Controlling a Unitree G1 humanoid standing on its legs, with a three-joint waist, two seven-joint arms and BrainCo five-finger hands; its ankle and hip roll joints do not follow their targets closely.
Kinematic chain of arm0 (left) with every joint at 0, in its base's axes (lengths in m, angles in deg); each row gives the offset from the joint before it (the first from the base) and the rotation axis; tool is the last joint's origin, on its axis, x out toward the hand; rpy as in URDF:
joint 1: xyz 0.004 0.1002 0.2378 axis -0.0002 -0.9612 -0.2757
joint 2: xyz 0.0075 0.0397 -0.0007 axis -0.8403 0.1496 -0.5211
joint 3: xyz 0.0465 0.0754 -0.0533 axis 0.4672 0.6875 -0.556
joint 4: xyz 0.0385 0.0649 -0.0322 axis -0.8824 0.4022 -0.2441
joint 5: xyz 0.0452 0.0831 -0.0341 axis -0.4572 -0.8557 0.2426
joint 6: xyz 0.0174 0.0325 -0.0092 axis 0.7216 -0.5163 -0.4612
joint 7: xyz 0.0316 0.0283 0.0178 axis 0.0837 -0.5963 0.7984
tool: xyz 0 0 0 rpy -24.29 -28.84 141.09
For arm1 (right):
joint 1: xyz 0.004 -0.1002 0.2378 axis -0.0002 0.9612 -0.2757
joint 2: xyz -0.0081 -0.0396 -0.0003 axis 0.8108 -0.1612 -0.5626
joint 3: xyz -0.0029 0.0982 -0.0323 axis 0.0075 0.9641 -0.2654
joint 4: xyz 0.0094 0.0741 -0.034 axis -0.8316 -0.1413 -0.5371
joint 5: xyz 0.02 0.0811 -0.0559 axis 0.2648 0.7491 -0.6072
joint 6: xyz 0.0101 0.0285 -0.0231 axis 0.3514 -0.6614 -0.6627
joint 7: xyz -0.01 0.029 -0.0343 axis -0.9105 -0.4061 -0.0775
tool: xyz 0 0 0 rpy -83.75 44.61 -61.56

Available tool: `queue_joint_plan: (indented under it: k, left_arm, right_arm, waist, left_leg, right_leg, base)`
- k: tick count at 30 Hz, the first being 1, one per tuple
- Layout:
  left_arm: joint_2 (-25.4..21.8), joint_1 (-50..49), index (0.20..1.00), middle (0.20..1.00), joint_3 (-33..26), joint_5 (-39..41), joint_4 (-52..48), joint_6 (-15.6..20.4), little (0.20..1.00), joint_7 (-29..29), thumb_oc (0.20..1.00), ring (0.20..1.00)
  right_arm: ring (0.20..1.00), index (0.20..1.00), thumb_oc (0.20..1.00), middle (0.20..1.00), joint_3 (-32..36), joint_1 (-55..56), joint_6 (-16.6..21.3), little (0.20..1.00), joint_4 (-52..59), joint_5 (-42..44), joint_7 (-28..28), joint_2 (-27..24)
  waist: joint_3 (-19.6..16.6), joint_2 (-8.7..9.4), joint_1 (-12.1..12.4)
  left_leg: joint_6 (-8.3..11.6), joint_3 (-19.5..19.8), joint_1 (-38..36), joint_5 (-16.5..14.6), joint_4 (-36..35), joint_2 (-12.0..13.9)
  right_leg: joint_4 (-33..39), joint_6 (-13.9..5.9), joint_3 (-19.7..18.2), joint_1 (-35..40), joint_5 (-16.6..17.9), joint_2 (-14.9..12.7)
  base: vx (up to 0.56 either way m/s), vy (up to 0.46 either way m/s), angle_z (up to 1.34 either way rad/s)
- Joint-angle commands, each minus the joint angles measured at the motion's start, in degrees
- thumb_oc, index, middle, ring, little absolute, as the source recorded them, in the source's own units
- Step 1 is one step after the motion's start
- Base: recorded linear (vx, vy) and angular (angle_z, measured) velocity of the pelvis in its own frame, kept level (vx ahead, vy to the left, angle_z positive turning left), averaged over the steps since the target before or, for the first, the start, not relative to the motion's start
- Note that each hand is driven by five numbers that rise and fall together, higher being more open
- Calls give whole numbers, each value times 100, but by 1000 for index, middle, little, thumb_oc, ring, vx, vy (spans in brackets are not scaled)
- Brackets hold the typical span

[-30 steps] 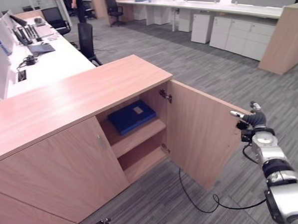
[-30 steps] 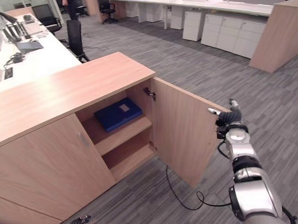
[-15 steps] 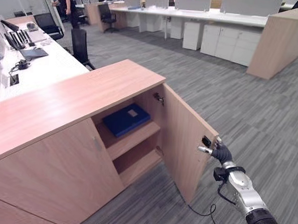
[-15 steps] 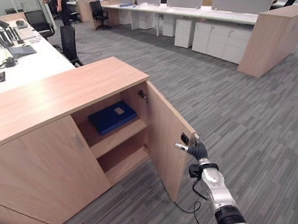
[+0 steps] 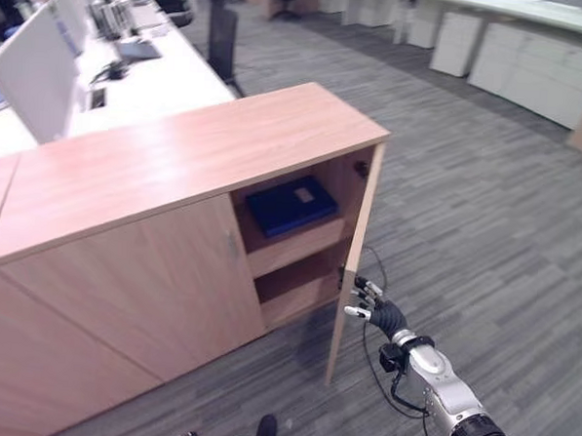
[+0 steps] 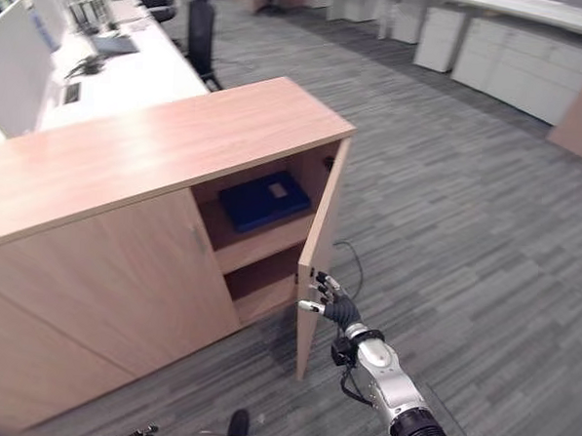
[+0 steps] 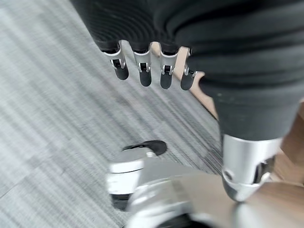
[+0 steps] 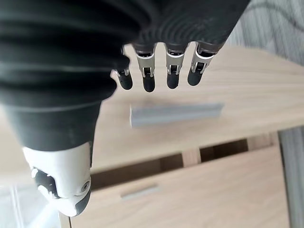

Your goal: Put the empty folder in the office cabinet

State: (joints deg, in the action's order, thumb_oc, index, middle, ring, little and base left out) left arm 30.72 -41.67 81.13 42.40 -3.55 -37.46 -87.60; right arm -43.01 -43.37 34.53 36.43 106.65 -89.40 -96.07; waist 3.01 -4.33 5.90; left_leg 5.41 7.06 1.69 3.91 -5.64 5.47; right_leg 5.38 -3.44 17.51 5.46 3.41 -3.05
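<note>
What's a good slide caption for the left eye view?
Right hand pushes the cabinet door shut; blue folder shelved.

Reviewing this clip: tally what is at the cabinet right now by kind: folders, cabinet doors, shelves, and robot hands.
Blue folder on the upper shelf: 1
Cabinet doors: 2, one open door, one closed door
Visible shelves: 2, upper and lower shelf
Robot hands: 2, right hand, left hand
Total: 7

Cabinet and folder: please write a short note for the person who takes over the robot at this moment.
Right hand: open, straight fingers against the outer face of the cabinet door, near its free edge.
Left hand: open, idle, over the floor.
Blue folder: lies flat on the upper shelf inside the office cabinet.
Done: the folder is placed.
Left: the right door is only partly shut; push it fully closed, then draw the hand away.
</note>
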Motion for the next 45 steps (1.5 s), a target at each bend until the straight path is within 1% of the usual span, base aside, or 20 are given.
queue_joint_plan:
  k: [1, 4, 5, 7, 9, 11, 12, 13, 15, 16, 17, 18, 19, 22, 27, 32, 34, 40, 43, 45]
  left_arm:
    - [-370, 490, 1000, 1000, -11, 5, -54, 78, 1000, 82, 1000, 1000]
    - [-363, 548, 1000, 1000, 76, -64, -191, 26, 1000, 27, 1000, 1000]
    - [-402, 474, 1000, 1000, 92, -148, -166, 34, 1000, 9, 1000, 1000]
    - [-392, 444, 1000, 1000, 107, -194, -121, 6, 1000, -35, 1000, 1000]
    - [-411, 423, 1000, 1000, 88, -228, -115, 3, 1000, -34, 1000, 1000]
    - [-474, 490, 1000, 1000, 88, -239, -132, -41, 1000, -40, 1000, 1000]
    - [-540, 479, 1000, 1000, 53, -195, -235, -30, 1000, -55, 1000, 1000]
    - [-573, 444, 1000, 1000, 12, -138, -323, -23, 1000, -63, 1000, 1000]
    - [-686, 421, 1000, 1000, -60, -28, -415, -8, 1000, -34, 1000, 1000]
    - [-686, 426, 1000, 1000, -60, -28, -416, -9, 1000, -35, 1000, 1000]
    - [-736, 423, 1000, 1000, -21, 97, -490, 27, 1000, -46, 1000, 1000]
    - [-745, 429, 1000, 1000, 0, 156, -490, 54, 1000, -62, 1000, 1000]
    - [-782, 458, 1000, 1000, 33, 222, -482, 83, 1000, -90, 1000, 1000]
    - [-901, 535, 1000, 1000, 118, 234, -384, 117, 1000, -132, 1000, 1000]
    - [-913, 426, 1000, 1000, 195, 224, -283, 149, 1000, -164, 1000, 1000]
    - [-793, 275, 1000, 1000, 363, 250, -338, 156, 1000, -218, 1000, 1000]
    - [-927, 578, 1000, 1000, 430, 223, 233, 96, 1000, -340, 1000, 1000]
    - [-938, 703, 1000, 1000, 433, 222, 469, 44, 1000, -316, 1000, 1000]
    - [-951, 742, 1000, 1000, 342, 245, 559, 19, 1000, -289, 1000, 1000]
    - [-879, 648, 1000, 1000, 219, 299, 571, 33, 1000, -278, 1000, 1000]
  right_arm:
    - [1000, 1000, 1000, 1000, 236, -649, 397, 1000, -42, 445, 158, 260]
    - [1000, 1000, 1000, 1000, 409, -863, 377, 1000, -177, 434, 381, 112]
    - [1000, 1000, 1000, 1000, 527, -912, 298, 1000, -246, 388, 427, 57]
    - [1000, 1000, 1000, 1000, 683, -803, 260, 1000, -153, 384, 445, 29]
    - [1000, 1000, 1000, 1000, 770, -772, 242, 1000, -122, 379, 449, 9]
    - [1000, 1000, 1000, 1000, 1000, -848, 276, 1000, -117, 424, 550, 32]
    - [1000, 1000, 1000, 1000, 1108, -1049, 312, 1000, -263, 412, 608, 55]
    - [1000, 1000, 1000, 1000, 1165, -1144, 302, 1000, -390, 411, 633, 74]
    - [1000, 1000, 1000, 1000, 1326, -1268, 284, 1000, -513, 425, 719, -1]
    - [1000, 1000, 1000, 1000, 1328, -1276, 285, 1000, -518, 426, 718, -2]
    - [1000, 1000, 1000, 1000, 1538, -1363, 309, 1000, -689, 508, 814, -199]
    - [1000, 1000, 1000, 1000, 1632, -1425, 343, 1000, -859, 591, 864, -339]
    - [1000, 1000, 1000, 1000, 1734, -1523, 378, 1000, -1090, 649, 921, -523]
    - [1000, 1000, 1000, 1000, 1992, -1688, 404, 1000, -1577, 690, 1023, -934]
    - [1000, 1000, 1000, 1000, 1987, -2309, 297, 1000, -2580, 651, 1041, -1549]
    - [1000, 1000, 1000, 1000, 1850, -2892, 191, 1000, -3392, 614, 1001, -1939]
    - [1000, 1000, 1000, 1000, 1565, -3259, 93, 1000, -3823, 522, 882, -1929]
    - [1000, 1000, 1000, 1000, 1377, -3707, -75, 1000, -4506, 420, 843, -2023]
    - [1000, 1000, 1000, 1000, 1326, -3693, -103, 1000, -4529, 398, 813, -1937]
    - [1000, 1000, 1000, 1000, 1284, -3433, 2, 1000, -4009, 486, 761, -1702]
  waist:
    - [475, 450, 15]
    - [532, 506, -151]
    - [494, 529, -189]
    - [408, 459, -199]
    - [350, 462, -173]
    - [308, 537, -56]
    - [325, 512, 20]
    - [345, 504, 39]
    - [447, 445, 19]
    - [434, 441, 23]
    - [500, 383, -53]
    - [504, 355, -99]
    - [508, 362, -122]
    - [455, 416, -164]
    - [241, 470, -38]
    - [178, 456, 70]
    - [67, 439, -48]
    - [-45, 405, -94]
    - [-79, 374, -130]
    - [-56, 350, -199]
  left_leg:
    - [415, -421, 317, -135, 974, 67]
    - [293, -2161, 478, -261, 1650, 725]
    - [288, -2520, 502, -389, 2028, 920]
    - [254, -2607, 353, -375, 1707, 865]
    - [222, -2564, 289, -368, 1541, 774]
    - [93, -2366, 337, -447, 1483, 565]
    - [-80, -2336, 251, -589, 1376, 433]
    - [-167, -2315, 196, -650, 1323, 344]
    - [-248, -2116, 126, -673, 1235, 253]
    - [-253, -2120, 146, -647, 1219, 257]
    - [-253, -1704, 48, -639, 1073, 138]
    - [-234, -1497, 0, -627, 998, 78]
    - [-199, -1323, -19, -602, 939, 12]
    - [-154, -945, -139, -571, 741, -127]
    - [-92, -771, -270, -513, 549, -177]
    - [-8, -660, -374, -442, 419, -143]
    - [63, -706, -531, -408, 266, -71]
    - [145, -768, -676, -371, 135, 32]
    - [179, -826, -725, -365, 99, 76]
    - [187, -852, -735, -353, 98, 102]
  right_leg:
    - [-43, -484, -63, 185, -512, -577]
    - [-100, -459, 395, 221, -546, -714]
    - [-138, -418, 568, 327, -611, -756]
    - [-277, -405, 767, 413, -662, -763]
    - [-398, -420, 852, 441, -704, -793]
    - [-975, -462, 1089, 313, -773, -996]
    - [-1739, -638, 1189, 3, -784, -1246]
    - [-2245, -785, 1153, -244, -641, -1460]
    - [-2931, -1051, 746, -649, -279, -1564]
    - [-2911, -1046, 746, -671, -252, -1554]
    - [-2775, -1019, 72, -856, -513, -1243]
    - [-2471, -967, -237, -867, -724, -1087]
    - [-1963, -903, -468, -762, -755, -983]
    - [-1340, -832, -857, -678, -676, -879]
    - [-745, -808, -610, -166, -502, -893]
    - [-442, -782, -481, 92, -462, -825]
    - [-223, -771, -435, 255, -432, -768]
    - [-66, -726, -413, 353, -441, -695]
    - [-38, -706, -443, 357, -464, -652]
    - [-38, -684, -479, 336, -450, -633]
  base:
    - [-181, 31, 58]
    - [-86, 74, 117]
    - [37, 126, 104]
    - [80, 116, 74]
    - [61, 97, 100]
    - [102, 224, 89]
    - [95, 302, 89]
    - [64, 272, 91]
    - [48, 106, 54]
    - [64, 42, 57]
    - [115, 13, 59]
    - [170, -27, 96]
    - [160, -68, 105]
    - [127, -92, 96]
    - [91, -90, 76]
    - [49, -70, 11]
    - [94, -85, 10]
    - [37, -52, -2]
    - [24, -59, -3]
    - [8, -26, -8]
